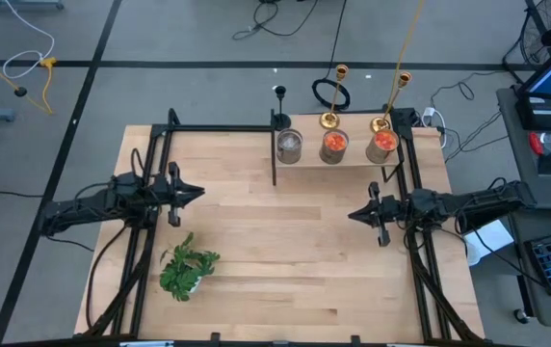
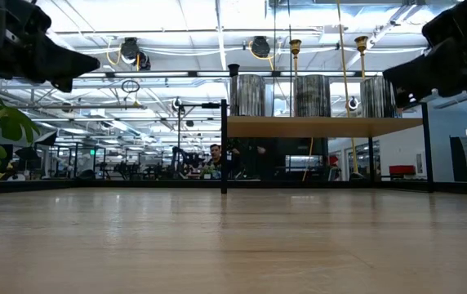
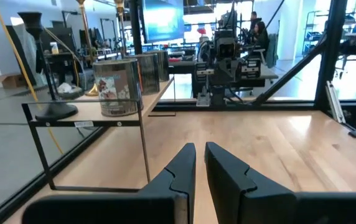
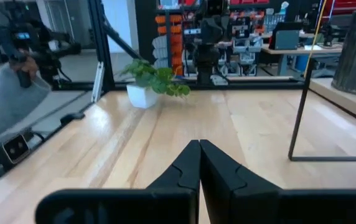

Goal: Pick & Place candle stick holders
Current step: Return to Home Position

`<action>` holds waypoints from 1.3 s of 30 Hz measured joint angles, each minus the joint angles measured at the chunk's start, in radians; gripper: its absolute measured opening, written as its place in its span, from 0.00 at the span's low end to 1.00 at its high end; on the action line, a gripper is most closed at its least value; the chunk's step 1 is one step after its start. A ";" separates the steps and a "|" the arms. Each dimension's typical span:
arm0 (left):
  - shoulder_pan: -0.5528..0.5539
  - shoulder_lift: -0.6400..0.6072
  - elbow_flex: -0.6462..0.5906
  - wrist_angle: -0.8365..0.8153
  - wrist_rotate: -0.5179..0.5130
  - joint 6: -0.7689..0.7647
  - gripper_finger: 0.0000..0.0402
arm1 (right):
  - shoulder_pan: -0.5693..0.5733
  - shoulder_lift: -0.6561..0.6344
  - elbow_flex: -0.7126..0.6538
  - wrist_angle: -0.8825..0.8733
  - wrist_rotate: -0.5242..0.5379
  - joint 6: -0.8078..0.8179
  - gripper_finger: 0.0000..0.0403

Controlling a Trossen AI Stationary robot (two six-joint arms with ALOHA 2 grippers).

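Observation:
Three candle stick holders stand by their round bases on a raised wooden shelf (image 1: 353, 162) at the table's far side, behind three tins. One is black (image 1: 280, 106), and two are gold (image 1: 333, 96) (image 1: 391, 101). The black one also shows in the left wrist view (image 3: 38, 68). My left gripper (image 1: 198, 193) hovers over the table's left middle, empty, with a narrow gap between its fingertips (image 3: 200, 155). My right gripper (image 1: 353, 214) hovers over the right middle, shut and empty (image 4: 200, 146). Both point toward the table's middle.
Three tins (image 1: 288, 146) (image 1: 333, 146) (image 1: 382, 145) stand along the shelf's near edge; two show orange contents. A green leafy plant in a white pot (image 1: 187, 270) stands near left. Black frame posts (image 1: 275, 154) hold the shelf. Bare wood lies between the grippers.

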 joint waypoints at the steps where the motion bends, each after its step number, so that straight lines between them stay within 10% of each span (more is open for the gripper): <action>1: 0.000 0.000 -0.005 0.001 0.000 0.002 0.10 | 0.000 0.000 -0.001 -0.015 -0.001 -0.006 0.01; 39: 0.001 0.004 -0.096 0.103 0.009 -0.037 0.10 | 0.000 0.000 -0.032 -0.015 -0.003 -0.040 0.02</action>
